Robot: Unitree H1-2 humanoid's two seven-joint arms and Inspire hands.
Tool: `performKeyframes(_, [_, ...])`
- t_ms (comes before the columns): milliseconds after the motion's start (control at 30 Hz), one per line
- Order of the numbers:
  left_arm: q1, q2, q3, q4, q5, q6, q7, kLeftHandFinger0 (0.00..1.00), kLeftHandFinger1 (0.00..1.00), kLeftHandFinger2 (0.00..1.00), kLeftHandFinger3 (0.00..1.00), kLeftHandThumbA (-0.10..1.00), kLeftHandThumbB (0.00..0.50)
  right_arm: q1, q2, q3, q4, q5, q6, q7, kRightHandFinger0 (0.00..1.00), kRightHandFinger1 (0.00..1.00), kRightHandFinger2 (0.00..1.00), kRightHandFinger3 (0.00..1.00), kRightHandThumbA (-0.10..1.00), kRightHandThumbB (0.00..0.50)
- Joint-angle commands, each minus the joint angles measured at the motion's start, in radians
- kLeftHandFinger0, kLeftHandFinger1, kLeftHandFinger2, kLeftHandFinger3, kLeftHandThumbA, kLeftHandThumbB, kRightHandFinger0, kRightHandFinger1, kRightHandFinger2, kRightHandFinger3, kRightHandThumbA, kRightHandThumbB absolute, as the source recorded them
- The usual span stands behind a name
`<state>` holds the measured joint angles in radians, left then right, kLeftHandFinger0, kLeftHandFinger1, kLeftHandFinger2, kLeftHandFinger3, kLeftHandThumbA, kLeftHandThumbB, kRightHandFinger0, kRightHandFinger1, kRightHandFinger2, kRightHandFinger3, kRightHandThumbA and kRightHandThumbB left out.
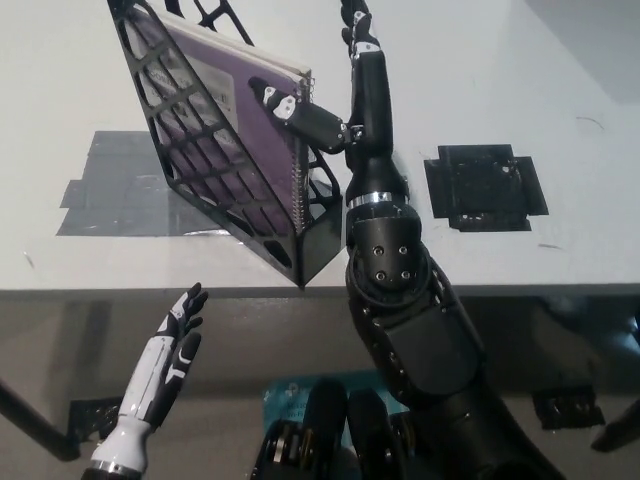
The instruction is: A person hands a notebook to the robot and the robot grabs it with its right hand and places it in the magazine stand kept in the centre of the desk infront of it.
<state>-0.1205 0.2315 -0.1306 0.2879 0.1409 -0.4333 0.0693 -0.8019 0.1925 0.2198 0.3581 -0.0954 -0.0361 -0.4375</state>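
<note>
One purple notebook (215, 95), label unreadable, fills the stand (300, 240); right hand (335, 90) splayed, empty.

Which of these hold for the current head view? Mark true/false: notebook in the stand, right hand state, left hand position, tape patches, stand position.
1. The purple notebook sits inside the black magazine stand. True.
2. The right hand grips the notebook from both sides. False: its fingers are spread, only one finger lies on the cover.
3. The left hand rests on the desk. False: it hangs open below the desk edge.
4. Grey tape lies left of the stand, a black patch right. True.
5. The stand lies flat on its side. False: it stands tilted.
</note>
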Motion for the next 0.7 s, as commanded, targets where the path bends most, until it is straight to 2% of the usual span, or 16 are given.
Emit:
performKeyframes(0, [-0.023,0.016,-0.003,-0.008,0.003,-0.037,0.002,0.96,1.0,1.0,1.0,1.0,0.5,-0.059,-0.005,0.02,-0.046,-0.084,-0.054,0.049,1.0,1.0,1.0,1.0,1.0,0.237])
performKeyframes(133, [-0.029,0.017,-0.005,-0.008,0.006,-0.037,0.005,0.96,1.0,1.0,1.0,1.0,0.499,-0.056,-0.006,0.005,-0.07,-0.077,-0.073,0.061,1.0,1.0,1.0,1.0,1.0,0.216])
performKeyframes(267, [-0.044,0.015,-0.001,-0.006,0.006,-0.037,0.002,0.96,1.0,1.0,1.0,1.0,0.5,-0.052,-0.032,-0.023,-0.22,-0.056,-0.038,0.098,1.0,1.0,1.0,1.0,1.0,0.273])
performKeyframes(333, [-0.045,0.013,-0.002,-0.006,0.002,-0.037,0.0,0.96,1.0,1.0,1.0,1.0,0.5,-0.032,-0.045,-0.04,-0.36,-0.042,-0.011,0.114,1.0,1.0,1.0,1.0,1.0,0.328])
performKeyframes(567, [-0.02,0.01,-0.007,-0.018,0.018,-0.037,0.0,0.99,1.0,1.0,1.0,1.0,0.5,0.042,-0.101,-0.053,-0.722,-0.02,0.071,0.177,1.0,1.0,1.0,1.0,1.0,0.326])
performKeyframes(667, [0.01,0.0,-0.018,-0.021,0.023,-0.037,0.007,0.97,1.0,1.0,1.0,1.0,0.5,0.11,-0.166,-0.068,-0.936,0.01,0.116,0.212,1.0,1.0,1.0,1.0,1.0,0.334])
